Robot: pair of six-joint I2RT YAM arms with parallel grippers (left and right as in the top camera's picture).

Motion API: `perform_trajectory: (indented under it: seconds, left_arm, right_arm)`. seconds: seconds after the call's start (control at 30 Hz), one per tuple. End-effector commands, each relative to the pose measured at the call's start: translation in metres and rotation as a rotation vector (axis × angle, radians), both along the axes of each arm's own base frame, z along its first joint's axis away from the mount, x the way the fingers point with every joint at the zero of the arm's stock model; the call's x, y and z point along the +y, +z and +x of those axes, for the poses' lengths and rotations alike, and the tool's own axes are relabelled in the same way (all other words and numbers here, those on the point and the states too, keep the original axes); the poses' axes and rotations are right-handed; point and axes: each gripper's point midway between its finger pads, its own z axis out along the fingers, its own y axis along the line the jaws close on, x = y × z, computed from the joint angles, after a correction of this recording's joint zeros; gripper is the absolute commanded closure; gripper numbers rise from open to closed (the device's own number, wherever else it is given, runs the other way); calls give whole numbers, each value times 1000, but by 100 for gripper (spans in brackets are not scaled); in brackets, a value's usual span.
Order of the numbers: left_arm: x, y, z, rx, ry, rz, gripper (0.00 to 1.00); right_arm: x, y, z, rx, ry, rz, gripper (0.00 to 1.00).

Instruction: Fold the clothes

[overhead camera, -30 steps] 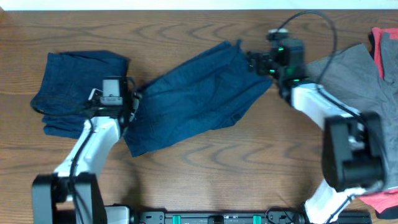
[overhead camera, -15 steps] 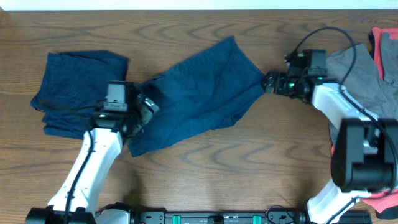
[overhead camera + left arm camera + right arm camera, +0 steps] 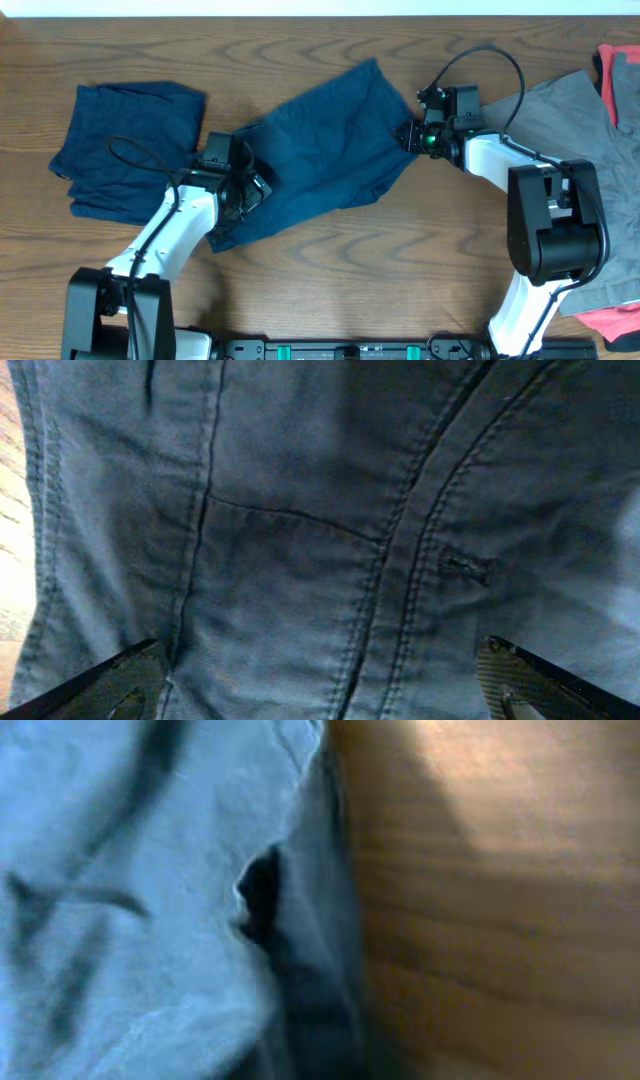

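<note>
Dark navy shorts (image 3: pixel 320 150) lie spread out and slanting across the middle of the table. My left gripper (image 3: pixel 250 185) hovers over their lower left part. In the left wrist view its fingertips (image 3: pixel 110 680) stand wide apart over the seamed navy cloth (image 3: pixel 330 530), so my left gripper (image 3: pixel 320 695) is open. My right gripper (image 3: pixel 408 135) sits at the shorts' right edge. The right wrist view shows only blurred blue cloth (image 3: pixel 130 900) beside bare wood (image 3: pixel 500 920), with no fingers visible. Another navy piece (image 3: pixel 130 150) lies folded at the left.
A grey garment (image 3: pixel 590 120) lies at the right, partly under my right arm. Coral-red cloth (image 3: pixel 622 75) shows at the far right edge and again at the bottom right corner (image 3: pixel 610 320). Bare wooden table (image 3: pixel 400 260) lies in front of the shorts.
My left gripper has moved right, off the folded piece's edge and onto the shorts. My right gripper swung out to the right, then came back left to the shorts' right edge.
</note>
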Motion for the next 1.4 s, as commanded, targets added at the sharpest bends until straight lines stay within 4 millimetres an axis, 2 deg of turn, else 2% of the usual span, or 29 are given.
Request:
perform_trajectory:
  seconds: [0.0,0.07,0.2,0.27,0.33,0.47,0.67,0.73,0.77,0.8,0.97,1.17,1.3,1.37]
  left_arm:
    - [3,-5,-4,15,-9,24,0]
    - [3,-5,-6,22,-10,25,0]
    - [7,-8,-24,99,-11,38,0]
    - [8,-9,-33,133,-11,41,0]
    - [3,-9,-36,148,-41,19,0]
    - [-14,-2,-32,115,-170,-63,2]
    - [-26,10,-7,-15,-266,-100,2]
    - [-37,14,4,-73,-319,-144,2]
    - [-43,17,8,-100,-348,-166,2]
    - [-44,19,12,-117,-358,-172,2]
    - [-40,15,15,-123,-341,-163,2]
    - [-32,-8,14,-65,-323,-128,2]
    - [-35,-29,17,-33,-324,-142,2]
    - [-44,-36,23,-46,-341,-188,2]
  right_arm:
    - [-37,-35,-25,189,-199,-98,99]
    - [-65,-41,-48,308,-306,-157,99]
    - [-128,-44,-98,519,-548,-318,99]
    - [-147,-42,-114,572,-609,-373,99]
    - [-156,-40,-122,601,-628,-389,99]
    - [-155,-40,-129,632,-613,-381,90]
    - [-151,-31,-135,648,-581,-371,56]
    - [-151,-20,-133,621,-582,-366,34]
    - [-151,-13,-131,602,-578,-364,14]
    - [-152,-4,-128,575,-577,-358,1]
    - [-152,45,-116,421,-548,-341,1]
    - [-151,103,-111,239,-516,-322,1]
    - [-147,127,-113,170,-491,-301,1]
    - [-144,132,-115,154,-471,-293,1]
